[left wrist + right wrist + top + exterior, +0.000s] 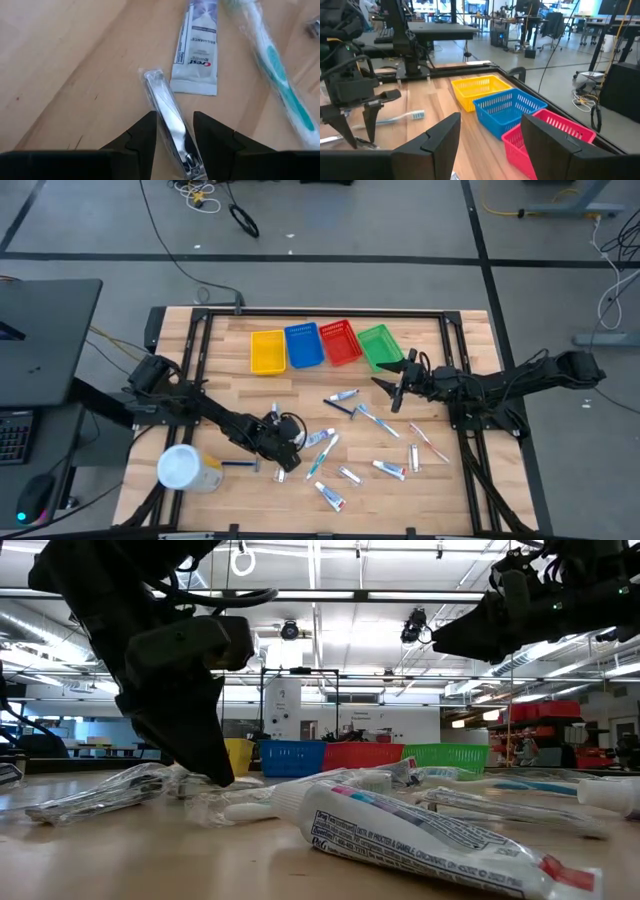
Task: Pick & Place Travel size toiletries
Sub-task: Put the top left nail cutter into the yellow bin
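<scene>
My left gripper (174,122) is open, reaching slantwise down at the table's near middle (284,464). A silvery clipper-like piece in clear wrap (162,97) lies flat on the wood between its fingers. I cannot tell whether they touch it. Just beyond it lie a white toothpaste tube (196,47) and a wrapped teal toothbrush (277,75). More travel size toiletries (350,442) are scattered over the middle of the table. My right gripper (490,135) waits open and level, above the table near the green basket (380,346).
Yellow (267,351), blue (304,345), red (339,342) and green baskets stand in a row at the far edge. A big white-and-yellow container (188,468) lies at the near left, close to my left arm. A black frame (320,313) borders the table.
</scene>
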